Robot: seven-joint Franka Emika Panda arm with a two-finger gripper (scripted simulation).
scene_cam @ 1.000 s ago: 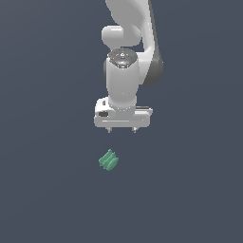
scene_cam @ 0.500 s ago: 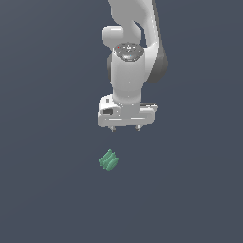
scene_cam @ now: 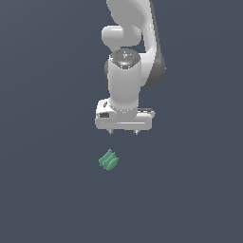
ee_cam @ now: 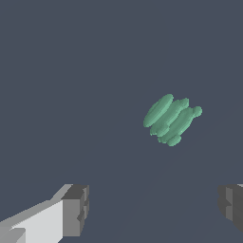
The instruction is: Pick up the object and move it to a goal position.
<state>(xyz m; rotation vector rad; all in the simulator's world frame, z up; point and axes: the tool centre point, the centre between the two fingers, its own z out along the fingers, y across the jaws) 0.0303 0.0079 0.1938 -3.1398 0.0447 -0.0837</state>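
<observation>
Below, small teal-green ridged block [scene_cam: 108,160], three rounded ridges, tool [scene_cam: 123,132] spread wide, empty

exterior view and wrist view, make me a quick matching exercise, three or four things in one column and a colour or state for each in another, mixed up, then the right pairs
Column one:
1. the ridged block
2. the hand
3. the ground
4. the fingertip pads

Column two:
A. open, holding nothing
B. dark grey, boxy
C. teal-green, lying on the ground, untouched
D. flat slate blue-grey

Right pairs: 1-C, 2-A, 3-D, 4-B

The wrist view shows the block apart from both pads, with a wide gap between them. In the exterior view the hand hangs above the block, a little toward the exterior view's right.
</observation>
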